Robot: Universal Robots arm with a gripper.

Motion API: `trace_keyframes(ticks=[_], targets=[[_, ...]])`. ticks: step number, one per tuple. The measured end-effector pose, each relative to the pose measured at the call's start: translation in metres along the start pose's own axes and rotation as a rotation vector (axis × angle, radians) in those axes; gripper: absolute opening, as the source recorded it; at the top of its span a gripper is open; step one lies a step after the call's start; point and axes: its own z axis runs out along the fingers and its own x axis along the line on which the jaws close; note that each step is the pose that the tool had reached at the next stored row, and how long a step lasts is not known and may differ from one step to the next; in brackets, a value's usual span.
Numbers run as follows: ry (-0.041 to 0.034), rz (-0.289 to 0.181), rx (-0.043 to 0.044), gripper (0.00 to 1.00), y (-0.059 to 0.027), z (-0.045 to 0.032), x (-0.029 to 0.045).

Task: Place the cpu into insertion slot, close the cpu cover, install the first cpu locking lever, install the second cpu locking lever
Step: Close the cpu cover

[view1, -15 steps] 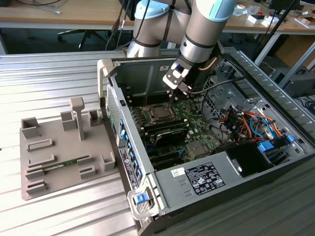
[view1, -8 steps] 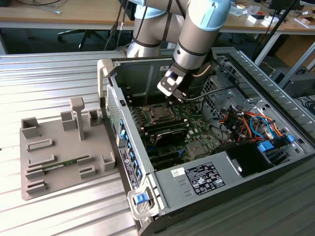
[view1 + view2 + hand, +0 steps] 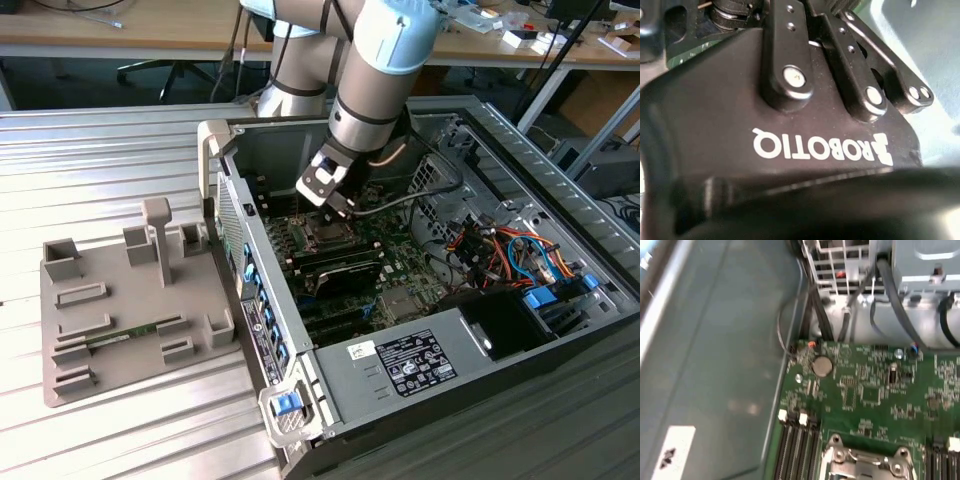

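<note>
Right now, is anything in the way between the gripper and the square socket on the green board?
Nothing visible is. In the exterior view the gripper hangs right over the insertion slot, with nothing seen between them. The black cable runs off to the exterior view's right, beside that gap.

White capital letters [image 3: 820,147] run across the black body [image 3: 715,125] of the gripper [image 3: 338,208], upside down in the second wrist view. In the exterior view a printed label [image 3: 415,362] lies mid-top on the grey box [image 3: 350,395], with a small white sticker [image 3: 361,350] just beside it, both too small to read. A white tag [image 3: 674,450] with a dark mark sits on the case wall [image 3: 715,365], unreadable
</note>
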Motion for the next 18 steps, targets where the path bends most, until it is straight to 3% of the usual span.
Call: trace_keyframes(ticks=[5,10,15,18], targets=[[0.0,0.0,0.0,0.11,-0.0022,0.0083,-0.0005],[-0.0005,0.0,0.0004,0.11,-0.0028,0.011,-0.0009],[-0.0001,0.0,-0.0001,0.11,-0.0023,-0.0013,0.0],[0.0003,0.0,0.0018,0.11,0.0006,-0.0036,-0.0001]])
